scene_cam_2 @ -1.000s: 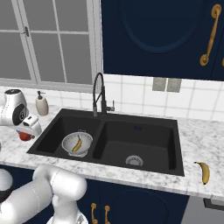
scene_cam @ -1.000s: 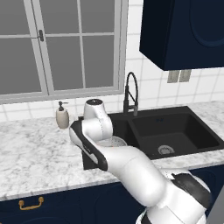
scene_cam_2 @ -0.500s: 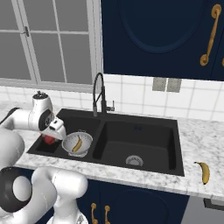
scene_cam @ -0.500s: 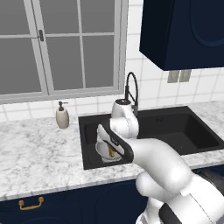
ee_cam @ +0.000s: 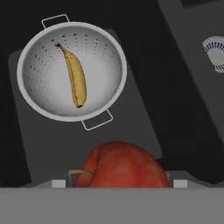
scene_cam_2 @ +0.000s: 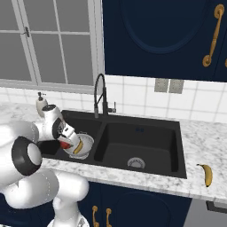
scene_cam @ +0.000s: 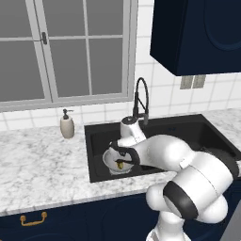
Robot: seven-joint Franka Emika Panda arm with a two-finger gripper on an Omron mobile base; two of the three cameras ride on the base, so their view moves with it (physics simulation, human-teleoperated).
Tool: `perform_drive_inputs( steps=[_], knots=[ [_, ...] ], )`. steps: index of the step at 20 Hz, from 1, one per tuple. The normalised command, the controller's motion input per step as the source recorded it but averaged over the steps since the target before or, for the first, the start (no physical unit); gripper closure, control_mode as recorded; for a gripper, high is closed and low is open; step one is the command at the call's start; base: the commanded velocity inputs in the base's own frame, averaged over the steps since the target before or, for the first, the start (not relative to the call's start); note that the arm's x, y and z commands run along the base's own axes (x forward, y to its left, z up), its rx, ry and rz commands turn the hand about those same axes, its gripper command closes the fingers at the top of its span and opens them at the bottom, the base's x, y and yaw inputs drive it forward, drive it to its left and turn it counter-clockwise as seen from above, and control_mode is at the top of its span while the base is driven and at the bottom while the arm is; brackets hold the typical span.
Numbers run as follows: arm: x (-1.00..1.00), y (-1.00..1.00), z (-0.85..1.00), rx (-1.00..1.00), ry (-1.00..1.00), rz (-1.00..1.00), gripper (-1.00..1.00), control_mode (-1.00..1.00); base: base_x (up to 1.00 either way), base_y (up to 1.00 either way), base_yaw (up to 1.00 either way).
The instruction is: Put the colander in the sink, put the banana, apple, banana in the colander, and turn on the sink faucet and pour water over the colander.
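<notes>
white tile and a grey-framed window back a speckled marble counter (scene_cam_2: 190, 133) with dark blue cabinets above and below, and set into it is the black double sink (scene_cam_2: 146, 133). the colander (ee_cam: 72, 70) sits in the sink's left basin, its two small handles sticking out at opposite sides, and one banana (ee_cam: 75, 78) lies curved across its inside. from the right base camera the same colander (scene_cam_2: 83, 144) shows just beside the arm's hand, with the banana's yellow visible within. the gripper (ee_cam: 117, 183) hangs above the left basin near the colander rather than over its middle, its jaws set wide and pinching the red apple (ee_cam: 120, 168), whose stem points sideways; in the right base camera a bit of that apple (scene_cam_2: 65, 144) shows red at the hand. a second banana (scene_cam_2: 205, 174) lies on the counter to the right of the sink, well apart from the colander. the black gooseneck sink faucet (scene_cam_2: 101, 95) stands behind the divider between the basins. a beige soap bottle (scene_cam: 67, 125) stands on the counter left of the sink, near the wall.
</notes>
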Motion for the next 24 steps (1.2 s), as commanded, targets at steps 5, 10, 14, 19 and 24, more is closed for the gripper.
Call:
perform_drive_inputs(
  steps=[5,10,14,19,24],
  knots=[
    [0.56,0.09,-0.18,-0.04,0.0,-0.12,1.0,-1.0,0.0,0.0,0.0],
    [0.5,0.0,-0.28,0.0,0.0,-0.02,1.0,-1.0,0.0,0.0,0.0],
    [0.27,0.0,-0.4,0.01,0.0,0.0,1.0,-1.0,0.0,0.0,0.0],
    [0.34,-0.04,-0.32,0.05,0.06,0.0,1.0,-1.0,0.0,0.0,0.0],
    [0.27,0.0,-0.31,0.1,0.16,0.0,1.0,-1.0,0.0,0.0,0.0]
  ],
)
